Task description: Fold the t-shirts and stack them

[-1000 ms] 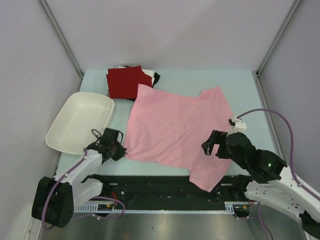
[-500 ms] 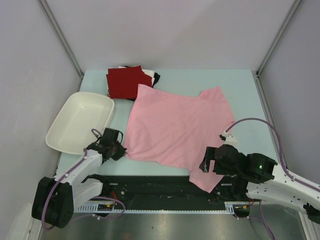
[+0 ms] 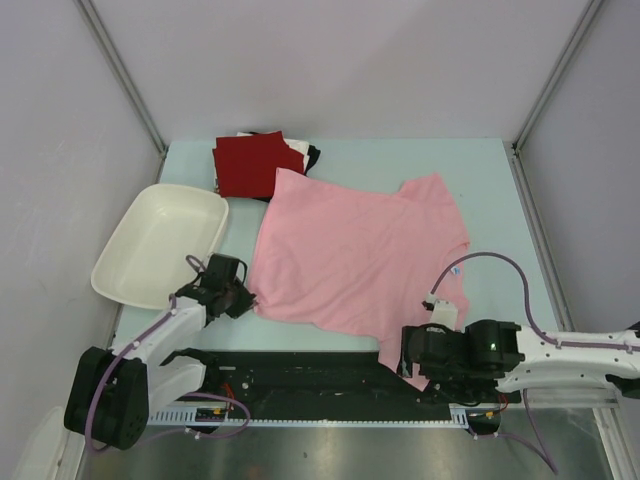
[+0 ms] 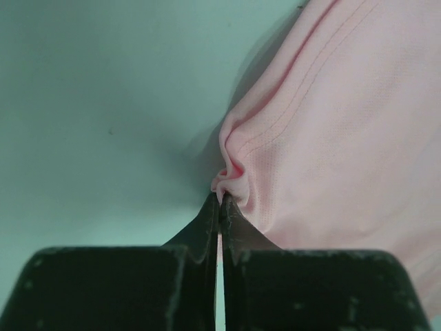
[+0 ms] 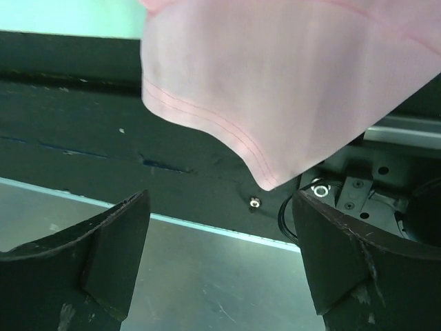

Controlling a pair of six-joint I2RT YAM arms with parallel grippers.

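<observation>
Seen from above, the pink t-shirt [image 3: 350,255] lies spread, a little askew, across the middle of the table [image 3: 500,200]. Its near right corner droops over the front edge onto the black rail [image 3: 300,375]. At the far left a folded dark red t-shirt [image 3: 250,163] sits on top of a white t-shirt [image 3: 297,150] and a black t-shirt [image 3: 313,155], of which only slivers show, and the pink cloth's far left corner touches that stack. The white tub [image 3: 160,243] rests just left of the shirt. From this height the left gripper [image 3: 240,297] merely meets the shirt's near left corner. The left wrist view settles the grip: the fingertips [image 4: 219,207] are pressed together on a small puckered fold of the pink hem, with bare table [image 4: 103,103] to their left. The right gripper [image 3: 410,355] is low at the table's front edge, and the overhead camera hides how its jaws stand. The right wrist view shows its two fingers [image 5: 114,255] set wide apart with nothing between them. The hanging corner of the pink shirt [image 5: 275,83], with its stitched hem, dangles beyond them in front of the rail [image 5: 69,152], and no contact is visible.
</observation>
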